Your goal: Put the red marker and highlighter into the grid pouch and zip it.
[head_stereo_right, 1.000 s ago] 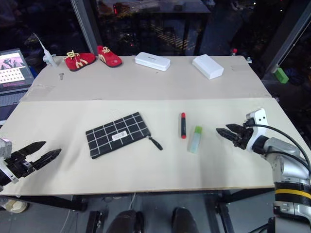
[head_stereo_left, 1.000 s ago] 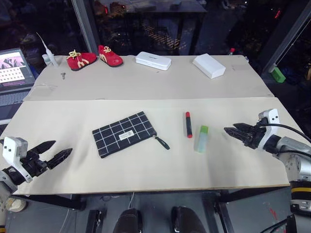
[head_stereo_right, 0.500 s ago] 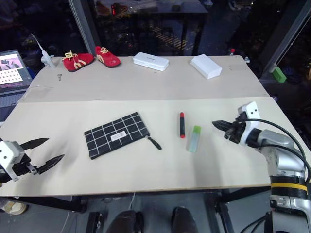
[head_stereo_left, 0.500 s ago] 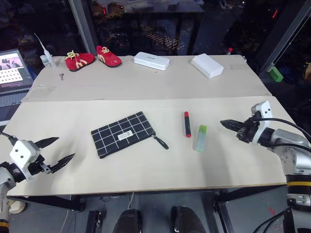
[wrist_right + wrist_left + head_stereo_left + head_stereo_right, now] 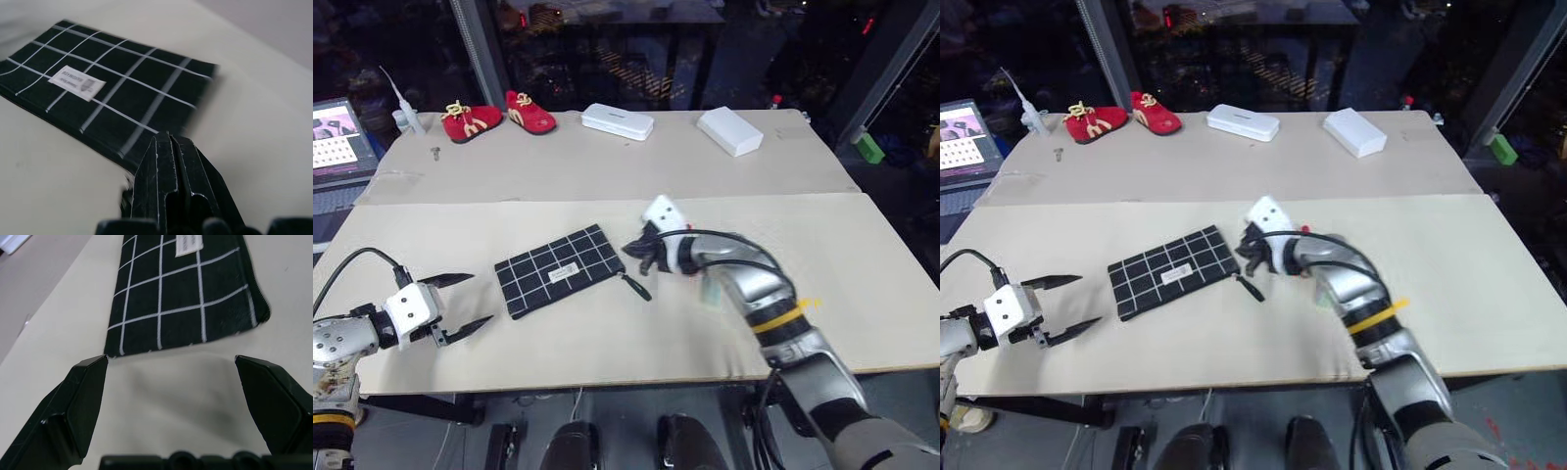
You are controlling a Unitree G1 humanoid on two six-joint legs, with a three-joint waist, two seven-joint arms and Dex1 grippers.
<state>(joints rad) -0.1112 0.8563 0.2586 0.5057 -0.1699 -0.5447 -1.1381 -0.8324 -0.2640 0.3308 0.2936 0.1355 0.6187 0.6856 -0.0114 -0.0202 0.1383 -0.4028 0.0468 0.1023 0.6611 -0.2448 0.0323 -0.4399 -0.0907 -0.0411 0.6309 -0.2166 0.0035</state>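
The right gripper (image 5: 1252, 247), fingers pressed together and empty, was seen just beside the grid pouch (image 5: 1173, 271) at its zipper end, while the left gripper (image 5: 1072, 305), spread wide, was held near the pouch's opposite end.

grid pouch (image 5: 560, 270): flat black fabric w/ thin white grid lines, small white label, lying skewed on the worktop, zip pull cord (image 5: 637, 287) trailing off its right end. highlighter (image 5: 710, 292): pale blur, mostly hidden behind right arm.
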